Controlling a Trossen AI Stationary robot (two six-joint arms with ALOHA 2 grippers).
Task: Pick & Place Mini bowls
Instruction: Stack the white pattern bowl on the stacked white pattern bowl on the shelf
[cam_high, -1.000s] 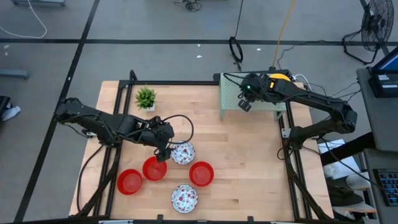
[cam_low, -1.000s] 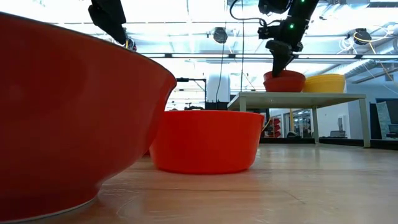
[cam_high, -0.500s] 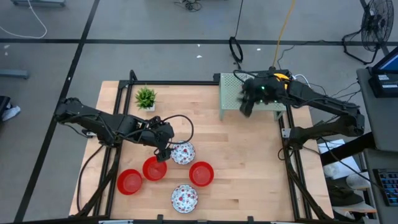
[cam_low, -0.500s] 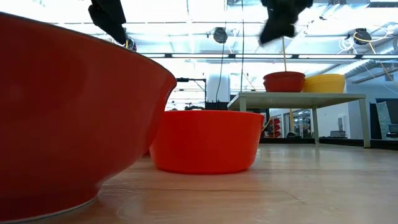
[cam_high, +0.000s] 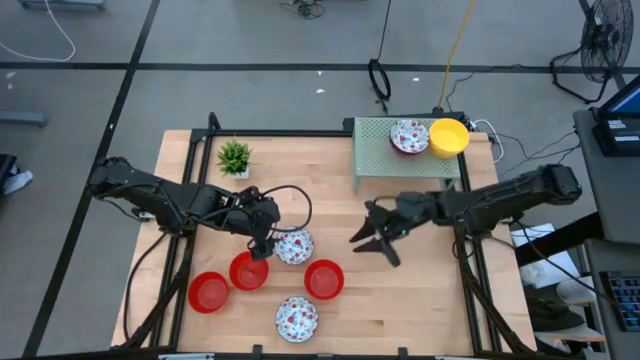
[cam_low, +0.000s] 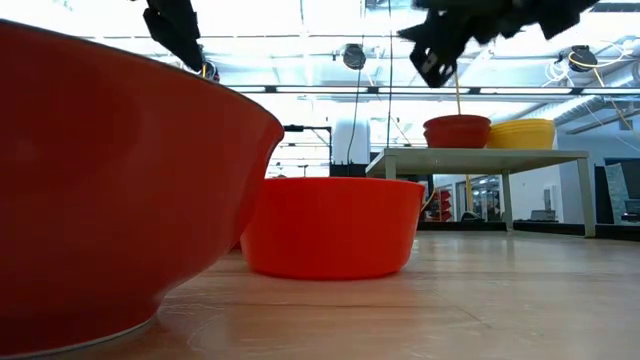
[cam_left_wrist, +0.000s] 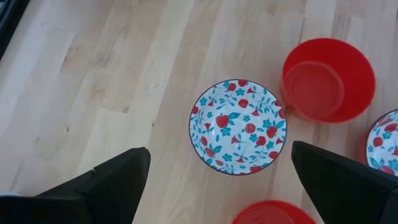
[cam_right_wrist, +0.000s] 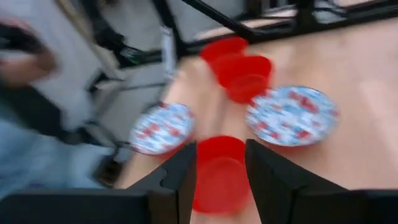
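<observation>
No text, label, brand, number or sign can be read in any of the views

Pale wooden table (cam_high: 400, 300) with visible grain, glossy red bowls (cam_low: 333, 225), green perforated metal shelf (cam_high: 372, 150)
</observation>
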